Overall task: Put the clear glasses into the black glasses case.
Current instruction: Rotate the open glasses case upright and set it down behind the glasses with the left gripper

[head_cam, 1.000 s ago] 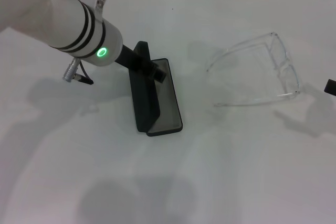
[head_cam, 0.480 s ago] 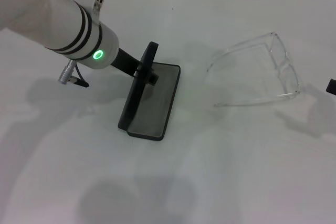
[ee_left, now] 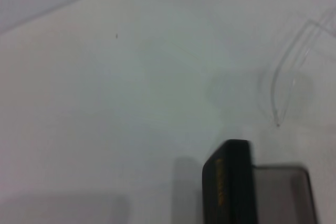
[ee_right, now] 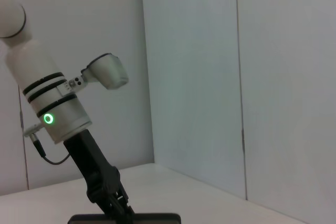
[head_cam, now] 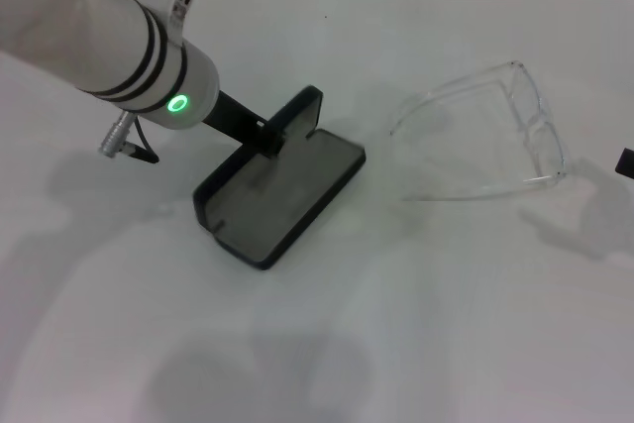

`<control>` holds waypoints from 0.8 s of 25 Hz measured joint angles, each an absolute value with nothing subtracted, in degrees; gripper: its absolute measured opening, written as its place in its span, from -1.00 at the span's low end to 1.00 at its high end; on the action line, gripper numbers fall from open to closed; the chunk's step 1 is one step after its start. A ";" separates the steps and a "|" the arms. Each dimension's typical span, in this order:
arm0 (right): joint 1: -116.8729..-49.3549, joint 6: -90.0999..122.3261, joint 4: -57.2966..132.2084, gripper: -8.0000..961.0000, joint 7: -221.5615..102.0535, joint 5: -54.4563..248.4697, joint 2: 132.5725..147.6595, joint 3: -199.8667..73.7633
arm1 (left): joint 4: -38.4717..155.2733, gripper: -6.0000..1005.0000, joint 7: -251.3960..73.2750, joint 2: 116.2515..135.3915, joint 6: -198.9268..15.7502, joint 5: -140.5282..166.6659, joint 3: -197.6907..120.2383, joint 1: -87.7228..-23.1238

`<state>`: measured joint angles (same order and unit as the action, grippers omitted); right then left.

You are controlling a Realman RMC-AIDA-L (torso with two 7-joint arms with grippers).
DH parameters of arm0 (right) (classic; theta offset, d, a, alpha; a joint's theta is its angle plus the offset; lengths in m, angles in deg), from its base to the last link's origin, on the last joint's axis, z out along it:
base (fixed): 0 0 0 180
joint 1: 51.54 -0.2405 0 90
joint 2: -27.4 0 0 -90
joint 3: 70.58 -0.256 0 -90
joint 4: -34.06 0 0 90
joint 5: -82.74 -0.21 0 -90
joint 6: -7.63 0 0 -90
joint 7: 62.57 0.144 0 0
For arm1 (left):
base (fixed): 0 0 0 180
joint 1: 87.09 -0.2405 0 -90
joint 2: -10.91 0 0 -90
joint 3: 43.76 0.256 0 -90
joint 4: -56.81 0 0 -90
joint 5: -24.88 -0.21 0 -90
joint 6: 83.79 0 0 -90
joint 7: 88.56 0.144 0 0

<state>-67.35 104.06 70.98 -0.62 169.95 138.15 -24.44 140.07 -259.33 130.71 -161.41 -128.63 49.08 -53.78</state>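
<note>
Black glasses case (head_cam: 282,190) swung round (lid open), clear glasses (head_cam: 495,136) unmoved

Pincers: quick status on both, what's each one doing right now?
Left pincer: at the case lid, closing on it, holding it open.
Right pincer: only a dark bit shows at the head view's right edge; state cannot be told.
</note>
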 joint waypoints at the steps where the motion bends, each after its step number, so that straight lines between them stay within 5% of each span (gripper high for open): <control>1: -67.28 104.13 70.92 0.72 -0.86 169.86 138.15 -24.44 | 141.07 -0.37 -258.83 130.71 -161.41 -128.58 49.11 -54.28; 8: -67.35 106.47 68.12 0.71 -3.25 169.62 138.07 -27.95 | 144.35 -0.58 -253.14 130.71 -161.66 -124.71 48.09 -56.21; 20: -66.26 110.83 62.72 0.70 -8.34 169.57 137.85 -36.47 | 148.63 -0.58 -221.50 130.83 -160.58 -120.24 48.03 -59.36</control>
